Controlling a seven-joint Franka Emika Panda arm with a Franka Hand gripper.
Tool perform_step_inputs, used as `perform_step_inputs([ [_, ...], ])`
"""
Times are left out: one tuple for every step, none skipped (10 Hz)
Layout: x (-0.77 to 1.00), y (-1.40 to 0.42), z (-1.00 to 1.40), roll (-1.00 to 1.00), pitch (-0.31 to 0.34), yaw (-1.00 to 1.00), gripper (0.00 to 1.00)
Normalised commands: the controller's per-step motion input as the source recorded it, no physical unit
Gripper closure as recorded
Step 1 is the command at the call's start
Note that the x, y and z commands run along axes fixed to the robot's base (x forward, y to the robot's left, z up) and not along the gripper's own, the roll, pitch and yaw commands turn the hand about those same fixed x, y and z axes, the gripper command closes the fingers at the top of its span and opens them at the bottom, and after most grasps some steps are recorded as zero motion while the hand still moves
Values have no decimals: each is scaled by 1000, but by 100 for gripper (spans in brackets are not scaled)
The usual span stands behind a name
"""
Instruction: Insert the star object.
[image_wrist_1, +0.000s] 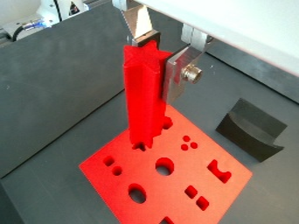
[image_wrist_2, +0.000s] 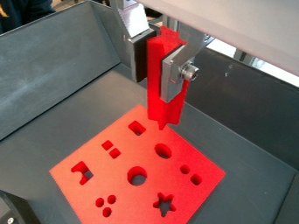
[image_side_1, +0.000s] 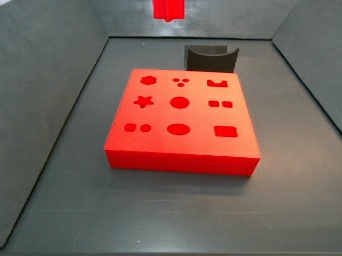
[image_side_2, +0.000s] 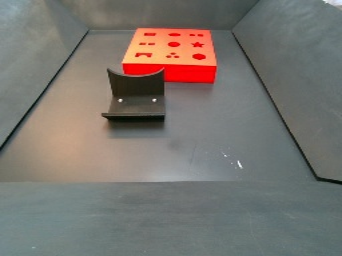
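Note:
My gripper (image_wrist_1: 162, 54) is shut on the star object (image_wrist_1: 145, 87), a tall red star-section peg that hangs upright between the silver fingers; it also shows in the wrist view (image_wrist_2: 163, 83). The peg is held in the air above the flat red block (image_wrist_2: 87, 166) with shaped holes. The block's star hole (image_wrist_2: 166, 205) lies toward the block's other side, apart from the peg's lower end. In a side view only the peg's lower end (image_side_1: 168, 10) shows, high behind the block (image_side_1: 181, 150), whose star hole (image_side_1: 140, 101) is open. The block also shows in the side view (image_side_2: 171, 68).
A dark grey curved holder (image_side_1: 210, 58) stands behind the red block, also seen in a side view (image_side_2: 134, 95) and a wrist view (image_wrist_1: 251, 129). Grey walls (image_side_1: 67, 60) enclose the floor on all sides.

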Motion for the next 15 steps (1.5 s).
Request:
perform_step_inputs([
  [229,63,-729,156,0,0,100],
  [140,149,-951,164,-30,0,100],
  [126,160,-963,156,-34,0,100],
  [77,197,-960,153,-44,0,100],
  [11,311,-977,89,-80,0,100],
  [-117,437,-969,47,-123,0,100],
  [-349,574,-809,-54,-127,-9,100],
  [-486,517,-769,-113,-147,-17,100],
  [-486,194,-743,-124,-153,0,100],
  [-297,-117,-594,-204,-83,371,100],
  [-74,-414,-300,-80,-20,554,100],
  [29,-446,-117,4,-27,637,100],
  [126,-211,-3,264,0,586,100],
  [57,-57,-54,364,97,434,100],
  [11,0,-77,346,133,277,100],
])
